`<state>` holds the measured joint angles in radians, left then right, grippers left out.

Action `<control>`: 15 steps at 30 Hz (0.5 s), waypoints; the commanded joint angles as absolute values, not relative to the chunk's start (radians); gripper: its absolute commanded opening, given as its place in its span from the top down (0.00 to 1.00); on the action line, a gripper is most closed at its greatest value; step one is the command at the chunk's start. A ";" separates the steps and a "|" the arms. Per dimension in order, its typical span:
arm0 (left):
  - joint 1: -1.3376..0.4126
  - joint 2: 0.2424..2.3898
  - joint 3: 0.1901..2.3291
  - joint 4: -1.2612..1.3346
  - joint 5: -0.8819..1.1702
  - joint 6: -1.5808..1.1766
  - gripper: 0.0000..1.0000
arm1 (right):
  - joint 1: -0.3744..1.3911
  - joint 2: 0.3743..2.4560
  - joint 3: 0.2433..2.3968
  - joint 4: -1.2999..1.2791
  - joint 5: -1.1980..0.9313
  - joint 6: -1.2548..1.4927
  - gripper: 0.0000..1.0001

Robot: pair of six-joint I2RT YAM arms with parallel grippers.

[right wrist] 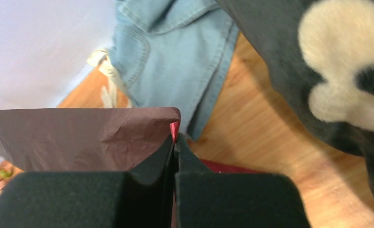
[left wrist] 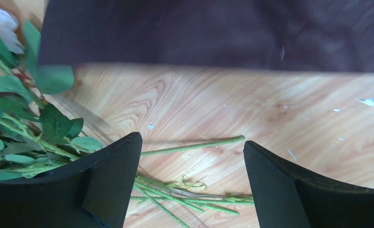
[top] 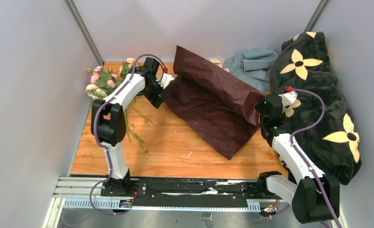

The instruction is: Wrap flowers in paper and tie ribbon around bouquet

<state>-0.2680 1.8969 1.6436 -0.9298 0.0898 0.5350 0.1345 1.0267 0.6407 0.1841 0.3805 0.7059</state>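
The flowers (top: 104, 81), pale pink roses with green leaves, lie at the table's far left, their stems (top: 134, 129) pointing toward the near edge. My left gripper (top: 162, 91) hangs open between the blooms and the paper; in its wrist view the gripper (left wrist: 192, 140) is over bare stems (left wrist: 194, 146), holding nothing. The dark red paper (top: 209, 104) is lifted in a ridge across the middle. My right gripper (top: 262, 108) is shut on the paper's right edge, pinched at the fingertips (right wrist: 175, 137). A cream scrap (right wrist: 103, 76), possibly the ribbon, peeks from behind the paper.
A grey-blue cloth (top: 251, 64) lies at the back right behind the paper. A black plush blanket with cream flower shapes (top: 318, 95) fills the right side beside my right arm. Bare wooden table (top: 175, 149) lies in front. Grey walls close in on both sides.
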 commanded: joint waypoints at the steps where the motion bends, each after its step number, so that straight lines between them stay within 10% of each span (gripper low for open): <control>1: -0.275 1.997 1.689 -0.925 0.003 0.500 0.13 | 0.119 1.047 0.595 0.197 0.475 0.726 1.00; 15: -0.235 2.112 1.877 -0.870 0.120 0.305 0.07 | 0.108 1.100 0.660 0.149 0.395 0.627 1.00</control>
